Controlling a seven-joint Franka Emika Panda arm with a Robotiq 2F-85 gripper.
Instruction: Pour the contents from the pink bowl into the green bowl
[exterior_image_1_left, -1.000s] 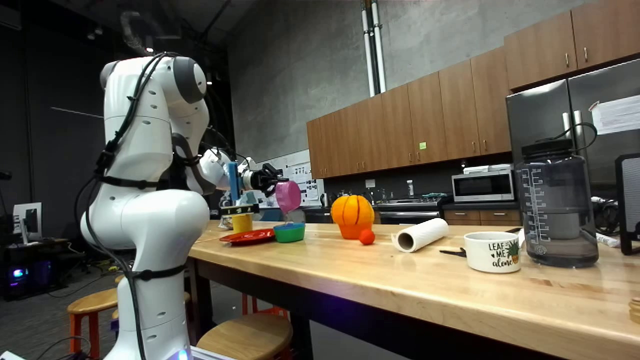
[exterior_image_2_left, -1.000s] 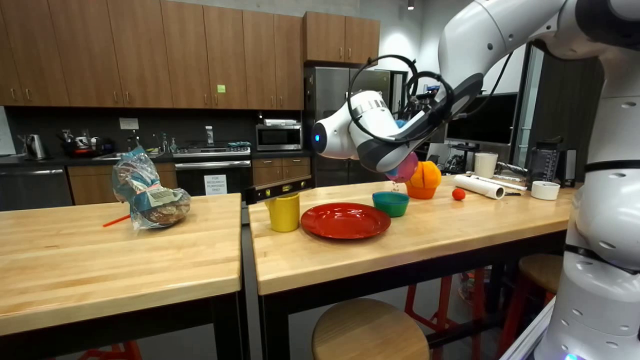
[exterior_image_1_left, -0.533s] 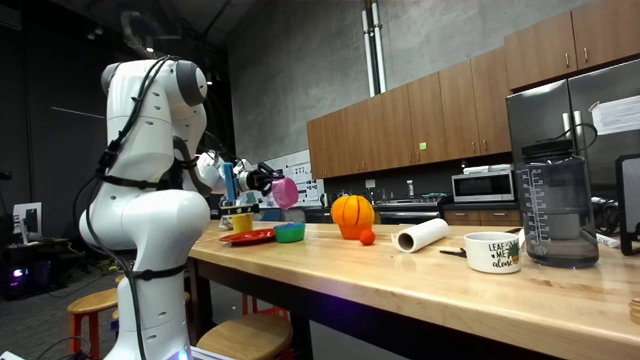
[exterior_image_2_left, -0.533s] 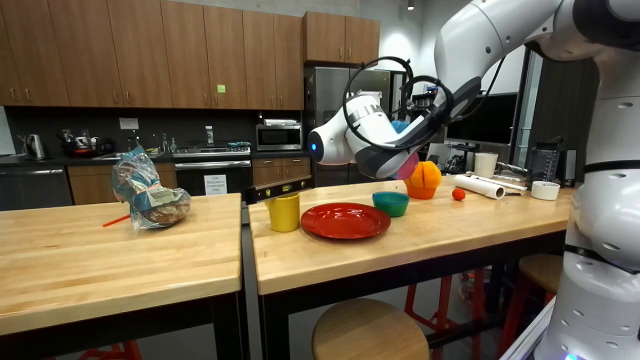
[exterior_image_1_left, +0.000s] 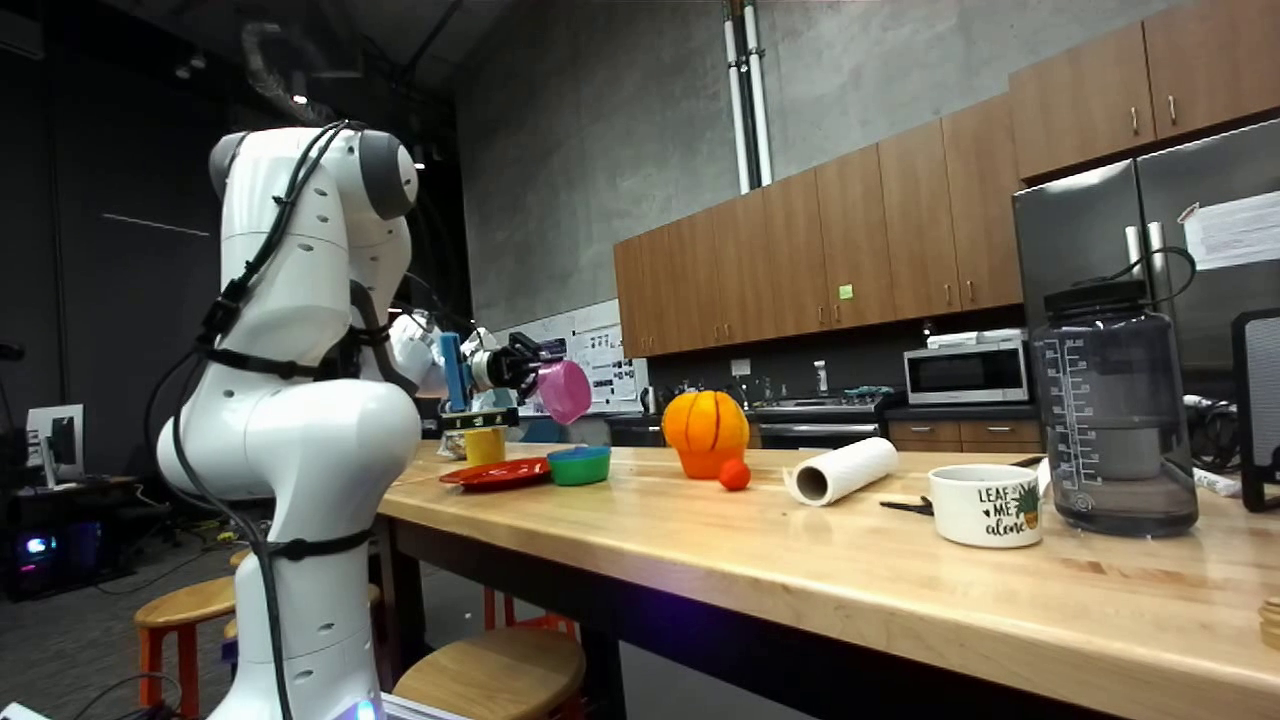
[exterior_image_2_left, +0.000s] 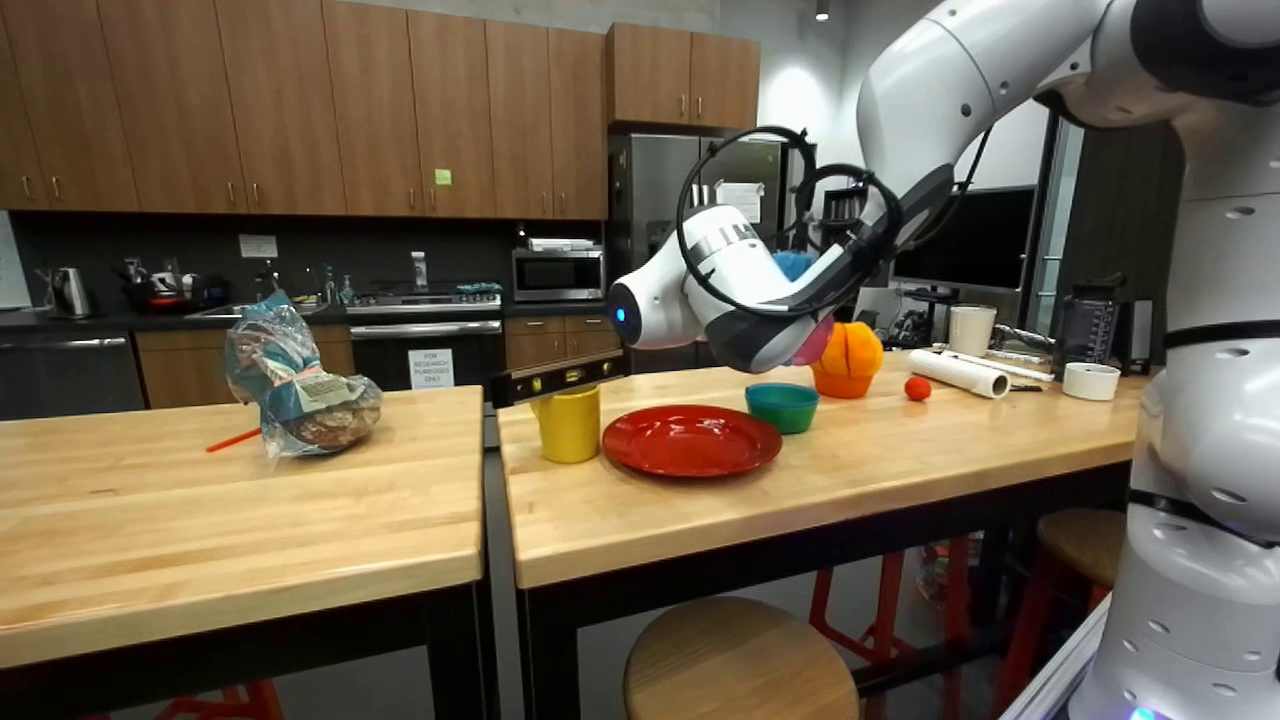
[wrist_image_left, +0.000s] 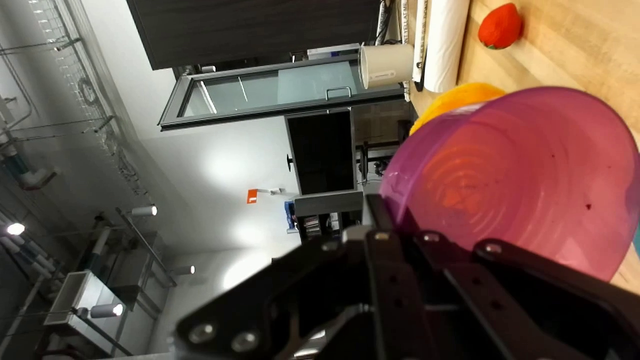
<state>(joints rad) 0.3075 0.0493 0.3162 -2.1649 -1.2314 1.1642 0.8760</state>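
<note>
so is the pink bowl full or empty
Nearly empty: in the wrist view only a few dark specks show inside the pink bowl; the pincer hides part.

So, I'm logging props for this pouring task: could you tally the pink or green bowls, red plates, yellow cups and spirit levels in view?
Bowls: 2 (pink bowl, green bowl)
Red plate: 1
Yellow cup: 1
Spirit level: 1
Total: 5
</note>
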